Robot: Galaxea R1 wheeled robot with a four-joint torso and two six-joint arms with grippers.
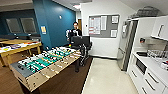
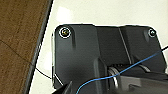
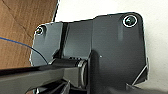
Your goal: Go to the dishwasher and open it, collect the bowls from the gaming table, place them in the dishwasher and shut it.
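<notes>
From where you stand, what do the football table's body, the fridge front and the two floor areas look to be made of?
Football table: pale wood or plywood sides, matt, grain-like tan faces; green playing field.
Fridge: looks like brushed steel, grey with a soft sheen.
Floor on the kitchen side: pale, glossy, probably vinyl or tile; it reflects light.
Floor under the table: brown and dull, wood-look or carpet; cannot tell which.

gaming table [image 1: 42, 66] cut off (near corner), person [image 1: 75, 31] partly behind screen [image 1: 80, 40]

One football table [image 1: 42, 65]. One person [image 1: 75, 31]. One noticeboard [image 1: 103, 26]. One fridge [image 1: 127, 45]. Two wooden desks [image 1: 15, 48]. One dish rack [image 1: 156, 53].
</notes>
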